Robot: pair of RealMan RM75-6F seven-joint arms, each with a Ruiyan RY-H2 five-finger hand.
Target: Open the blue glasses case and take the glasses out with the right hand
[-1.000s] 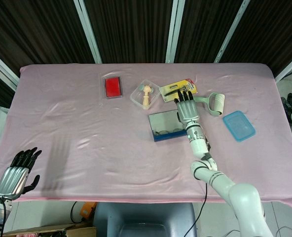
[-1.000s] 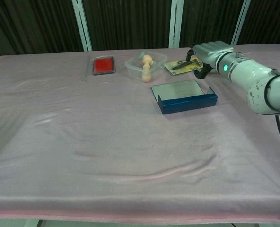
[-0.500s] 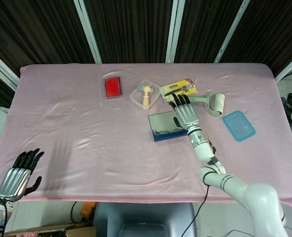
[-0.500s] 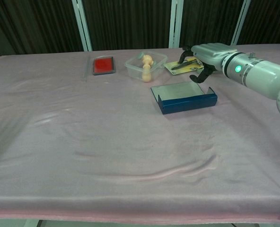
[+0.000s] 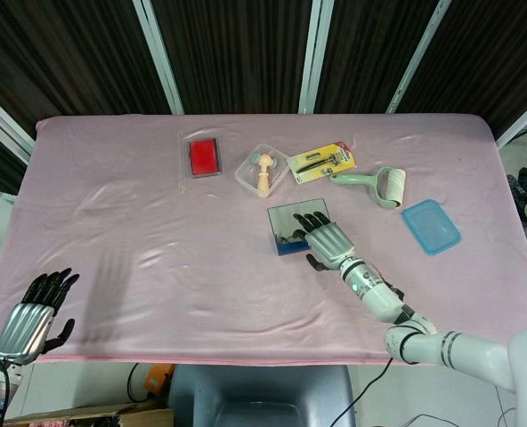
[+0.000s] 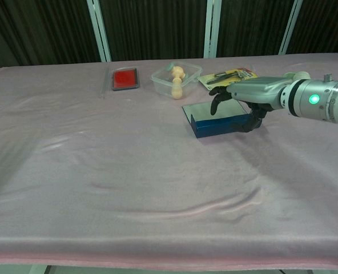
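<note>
The blue glasses case (image 5: pixel 286 228) (image 6: pixel 214 124) lies flat near the table's middle, its grey top facing up and its blue side toward the front. My right hand (image 5: pixel 324 240) (image 6: pixel 246 98) hovers flat over the case's front right part, fingers spread, with the thumb hanging down by the blue front edge. It holds nothing. The glasses themselves are hidden. My left hand (image 5: pixel 34 313) hangs open over the table's front left corner, far from the case.
Behind the case sit a clear tub with a small wooden figure (image 5: pixel 263 170) (image 6: pixel 176 79), a red pad in a clear box (image 5: pixel 202 157) (image 6: pixel 125 79), a carded tool pack (image 5: pixel 322 161) and a lint roller (image 5: pixel 379 185). A blue lid (image 5: pixel 431 226) lies at right.
My right hand has drawn back from behind the case toward the front and turned leftward, now lying over the case's front right. The case and my left hand stay put.
</note>
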